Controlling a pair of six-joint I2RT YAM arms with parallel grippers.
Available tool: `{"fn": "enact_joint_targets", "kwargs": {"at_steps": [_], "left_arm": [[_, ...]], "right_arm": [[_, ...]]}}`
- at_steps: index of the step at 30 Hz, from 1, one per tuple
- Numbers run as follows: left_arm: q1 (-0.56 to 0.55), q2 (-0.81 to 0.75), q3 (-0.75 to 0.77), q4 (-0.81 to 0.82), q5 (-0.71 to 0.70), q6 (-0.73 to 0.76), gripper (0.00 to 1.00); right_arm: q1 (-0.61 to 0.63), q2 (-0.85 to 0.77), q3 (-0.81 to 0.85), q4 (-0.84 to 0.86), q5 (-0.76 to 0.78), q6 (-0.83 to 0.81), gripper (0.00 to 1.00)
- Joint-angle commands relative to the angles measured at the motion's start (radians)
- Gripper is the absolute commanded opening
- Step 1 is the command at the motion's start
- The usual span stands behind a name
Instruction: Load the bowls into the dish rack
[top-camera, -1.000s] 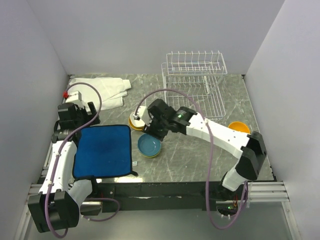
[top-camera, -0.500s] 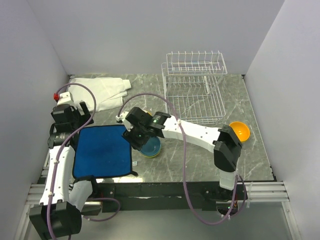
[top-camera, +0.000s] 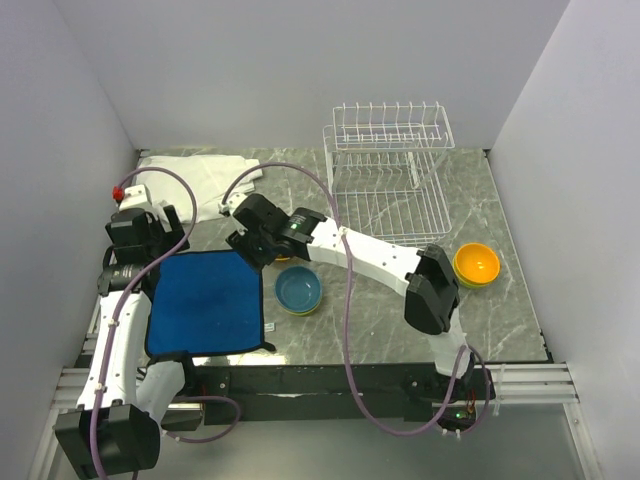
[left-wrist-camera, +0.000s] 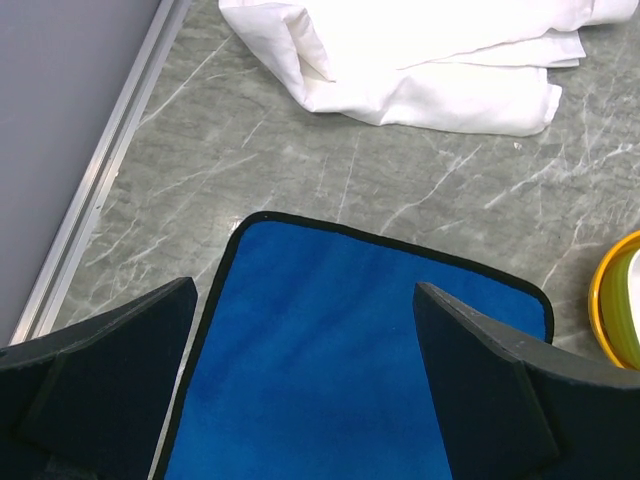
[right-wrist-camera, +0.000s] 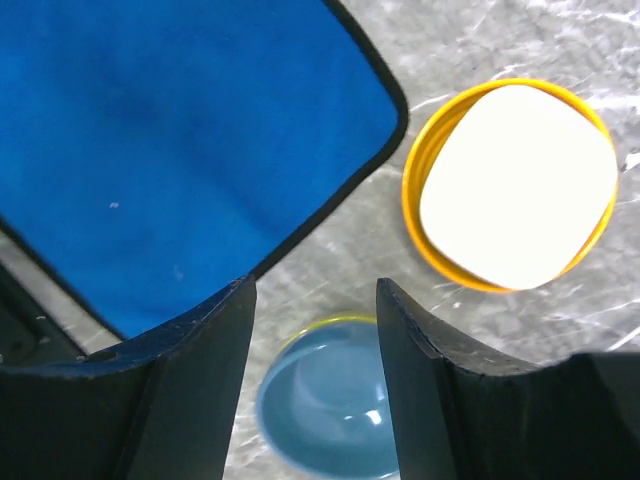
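1. The dish rack (top-camera: 388, 185) stands at the far right.
2. The blue mat (top-camera: 205, 300) lies under the left gripper (left-wrist-camera: 300, 300), whose fingers are spread with nothing between them.
3. The right gripper (right-wrist-camera: 315, 290) is likewise spread and holds nothing. It hangs over the mat's edge, left of the blue bowl (right-wrist-camera: 325, 400).
4. A white-lined bowl (right-wrist-camera: 515, 185) sits beside it.
5. An orange bowl (top-camera: 476, 264) sits near the rack.

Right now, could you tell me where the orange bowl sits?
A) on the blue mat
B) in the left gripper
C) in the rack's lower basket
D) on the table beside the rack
D: the orange bowl rests on the table, just off the near right corner of the dish rack.
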Motion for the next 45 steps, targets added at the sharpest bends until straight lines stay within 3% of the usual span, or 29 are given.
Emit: {"fn": "enact_joint_targets", "kwargs": {"at_steps": [1,9,31,45], "left_arm": [[-0.001,-0.022,0.017,0.023,-0.030,0.013,0.97],[0.000,-0.024,-0.006,0.032,-0.018,0.012,0.97],[0.009,-0.020,-0.026,0.038,-0.002,0.019,0.97],[0.005,-0.014,-0.026,0.035,0.005,0.024,0.97]], "right_arm": [[-0.026,0.047,0.064,0.027,0.007,-0.125,0.59],[-0.087,0.156,0.159,0.022,0.039,-0.226,0.54],[-0.107,0.274,0.230,-0.004,-0.018,-0.189,0.52],[-0.109,0.313,0.250,-0.004,-0.016,-0.177,0.38]]}}
